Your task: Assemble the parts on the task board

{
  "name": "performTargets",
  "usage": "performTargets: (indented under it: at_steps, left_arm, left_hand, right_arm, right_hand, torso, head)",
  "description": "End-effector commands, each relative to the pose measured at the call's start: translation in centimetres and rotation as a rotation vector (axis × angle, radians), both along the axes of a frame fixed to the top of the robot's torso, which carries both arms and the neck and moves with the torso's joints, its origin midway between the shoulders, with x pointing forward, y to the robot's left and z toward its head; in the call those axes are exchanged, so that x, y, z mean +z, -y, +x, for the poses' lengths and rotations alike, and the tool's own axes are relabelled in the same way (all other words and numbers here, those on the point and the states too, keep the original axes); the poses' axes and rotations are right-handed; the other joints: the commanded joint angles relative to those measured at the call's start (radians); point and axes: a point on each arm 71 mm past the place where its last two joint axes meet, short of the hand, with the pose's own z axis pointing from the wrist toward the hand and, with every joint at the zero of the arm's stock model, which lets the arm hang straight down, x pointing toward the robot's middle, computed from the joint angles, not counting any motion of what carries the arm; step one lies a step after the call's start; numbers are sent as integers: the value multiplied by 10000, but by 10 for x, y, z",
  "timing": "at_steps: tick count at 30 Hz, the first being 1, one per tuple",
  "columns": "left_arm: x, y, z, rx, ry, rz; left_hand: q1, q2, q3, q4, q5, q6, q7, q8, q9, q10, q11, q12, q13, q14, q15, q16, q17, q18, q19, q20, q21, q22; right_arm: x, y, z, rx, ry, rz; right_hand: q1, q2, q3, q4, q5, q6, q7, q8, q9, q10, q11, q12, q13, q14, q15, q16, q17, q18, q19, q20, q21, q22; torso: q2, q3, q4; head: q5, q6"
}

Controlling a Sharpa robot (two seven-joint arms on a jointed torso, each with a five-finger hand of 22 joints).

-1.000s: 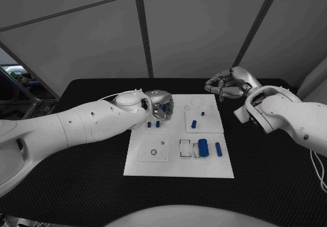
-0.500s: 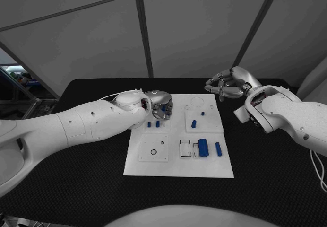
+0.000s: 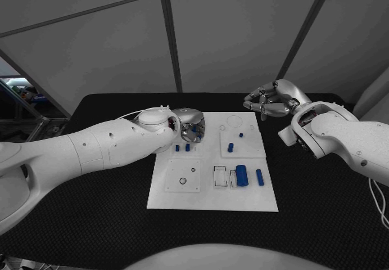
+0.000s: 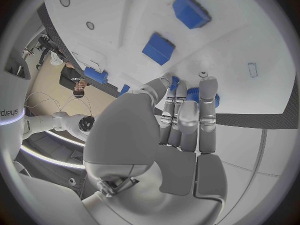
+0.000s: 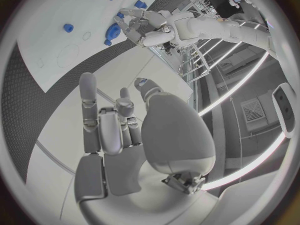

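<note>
Task board sits mid-surface. Looks early-to-mid: several blue parts loose — big cylinder + slim one near right, two on the far-right plate, two small left of centre. Left hand at the far-left corner, fingers down round a blue part, prob. seating it; grip vs. touch unclear. Right hand off the board, far right, fingers curled, empty. Most slots apparently still unfilled.
</note>
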Motion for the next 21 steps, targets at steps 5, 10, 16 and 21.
performTargets:
  at_steps: [5, 10, 16, 21]
  left_arm:
    - [-1, 0, -1, -17, -169, -179]
    - [0, -1, -2, -19, -94, -427]
    - [3, -6, -4, 45, 24, -648]
    - [15, -11, -2, 191, 261, -983]
  left_hand:
    - [66, 12, 251, -111, -75, 179, 25, -123, 4, 264, -12, -239, -9, 190, -4, 144, 178, -418, 138, -18, 282, 256]
    - [35, 14, 345, -178, -78, 253, 37, -169, 9, 366, -22, -346, -3, 272, -6, 216, 315, -439, 201, -23, 447, 401]
    - [7, 11, 403, -224, -80, 304, 46, -204, 12, 436, -24, -422, 1, 342, -8, 277, 443, -459, 265, -33, 594, 524]
    - [-31, -5, 426, -244, -85, 325, 54, -233, 11, 467, -18, -477, 2, 377, -6, 307, 493, -463, 279, -38, 633, 565]
  right_arm:
    - [1, -1, 0, 57, 67, -3]
    - [1, -1, 0, 62, 78, 3]
    - [2, -1, 0, 46, 91, 5]
    - [1, 0, 0, 23, 99, 0]
  right_hand:
    - [115, 24, 51, 1, 57, -50, -12, 25, 13, -25, -19, 15, 6, 171, -69, -33, 12, 185, 9, -18, -48, -7]
    - [123, 35, 65, 4, 60, -48, -13, 35, 15, -21, -20, 19, 8, 170, -70, -38, 6, 185, 13, -19, -48, -5]
    - [123, 35, 65, 4, 60, -48, -13, 35, 15, -21, -20, 19, 8, 170, -70, -38, 6, 185, 13, -19, -48, -5]
    - [123, 35, 65, 4, 60, -48, -13, 35, 15, -21, -20, 19, 8, 170, -70, -38, 6, 185, 13, -19, -48, -5]
  torso:
    - [-1, 4, 2]
    - [-5, -2, 7]
    - [0, -3, 6]
    - [0, 1, 7]
  head:
    - [12, 16]
    - [12, 35]
    - [11, 65]
    - [23, 80]
